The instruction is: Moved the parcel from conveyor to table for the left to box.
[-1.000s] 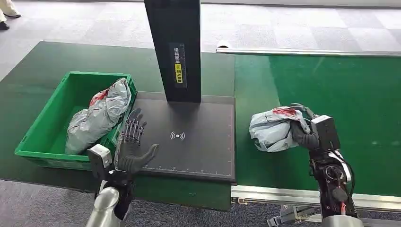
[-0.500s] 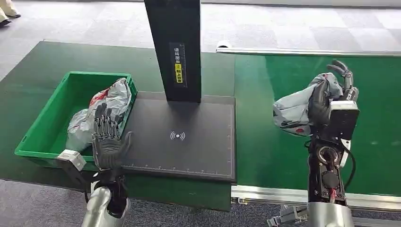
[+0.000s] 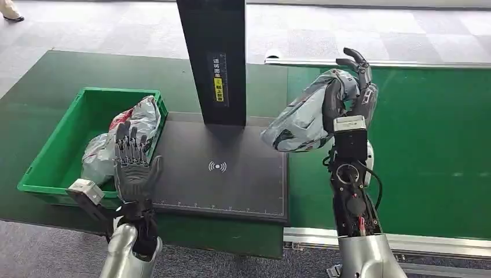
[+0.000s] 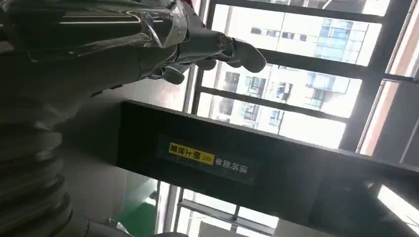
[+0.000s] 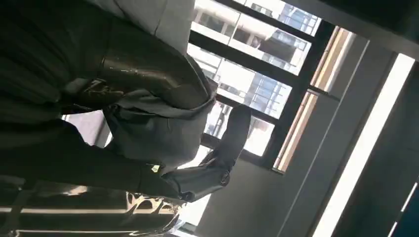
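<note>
Head view: right hand [image 3: 347, 95] grips parcel [image 3: 301, 123], lifted above scanner pad [image 3: 226, 168].

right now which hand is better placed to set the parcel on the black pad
Right. The right hand already holds the grey parcel lifted by the black pad's right edge; the left hand is open and empty near the green bin.

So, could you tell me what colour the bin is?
Green bin, clearest in the head view.

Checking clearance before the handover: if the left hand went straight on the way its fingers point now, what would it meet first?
Probably nothing close by; it would pass above the grey plastic parcel in the green plastic crate: the open left hand points up and forward over the crate's near corner. Depth is unclear.
</note>
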`<action>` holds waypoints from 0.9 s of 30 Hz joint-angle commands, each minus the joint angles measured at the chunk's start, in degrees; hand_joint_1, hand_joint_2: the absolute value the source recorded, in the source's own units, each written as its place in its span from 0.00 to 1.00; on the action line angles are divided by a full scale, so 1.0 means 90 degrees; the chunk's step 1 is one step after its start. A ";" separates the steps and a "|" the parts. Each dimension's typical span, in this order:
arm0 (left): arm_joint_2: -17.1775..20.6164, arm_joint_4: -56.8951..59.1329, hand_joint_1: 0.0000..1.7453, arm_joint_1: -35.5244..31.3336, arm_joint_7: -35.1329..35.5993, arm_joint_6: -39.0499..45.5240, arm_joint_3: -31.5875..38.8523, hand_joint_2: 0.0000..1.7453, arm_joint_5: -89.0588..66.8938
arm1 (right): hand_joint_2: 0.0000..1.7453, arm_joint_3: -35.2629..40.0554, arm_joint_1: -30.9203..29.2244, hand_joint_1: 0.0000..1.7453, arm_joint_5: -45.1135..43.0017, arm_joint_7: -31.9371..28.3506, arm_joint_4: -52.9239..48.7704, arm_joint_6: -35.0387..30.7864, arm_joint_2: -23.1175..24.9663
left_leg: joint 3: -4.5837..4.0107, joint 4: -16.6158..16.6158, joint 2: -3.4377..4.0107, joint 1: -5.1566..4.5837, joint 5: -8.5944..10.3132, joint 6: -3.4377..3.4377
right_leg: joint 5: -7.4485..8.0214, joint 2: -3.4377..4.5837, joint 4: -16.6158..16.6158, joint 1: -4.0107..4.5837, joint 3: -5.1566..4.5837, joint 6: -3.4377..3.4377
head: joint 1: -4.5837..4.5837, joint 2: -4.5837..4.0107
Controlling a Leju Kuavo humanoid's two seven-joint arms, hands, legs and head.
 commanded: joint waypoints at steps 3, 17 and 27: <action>0.0113 0.0408 0.00 -0.0200 -0.0012 -0.0016 -0.0030 1.00 0.0026 | 1.00 0.0277 -0.0475 1.00 -0.0045 -0.0022 0.0618 -0.0031 0.0021 | 0.0013 -0.0004 0.0002 -0.0003 -0.0003 0.0002 | -0.0002 0.0005 -0.0002 -0.0003 0.0010 -0.0003 | 0.0000 0.0000; -0.0008 0.1224 0.00 -0.0738 -0.0049 -0.0074 -0.0090 1.00 0.0525 | 1.00 0.1991 -0.1445 1.00 0.0462 0.0278 0.4089 0.1723 0.0978 | 0.0032 -0.0013 0.0041 -0.0001 -0.0003 -0.0002 | 0.0007 0.0039 -0.0006 0.0000 0.0015 -0.0008 | 0.0000 0.0000; -0.0037 0.0558 0.00 -0.0417 0.0153 -0.0115 -0.0159 1.00 0.0691 | 1.00 0.0164 -0.2331 1.00 -0.2072 0.1168 0.5703 0.3027 0.0682 | 0.0005 0.0003 -0.0027 0.0001 0.0003 0.0007 | -0.0001 -0.0024 -0.0003 0.0002 0.0011 0.0003 | 0.0000 0.0000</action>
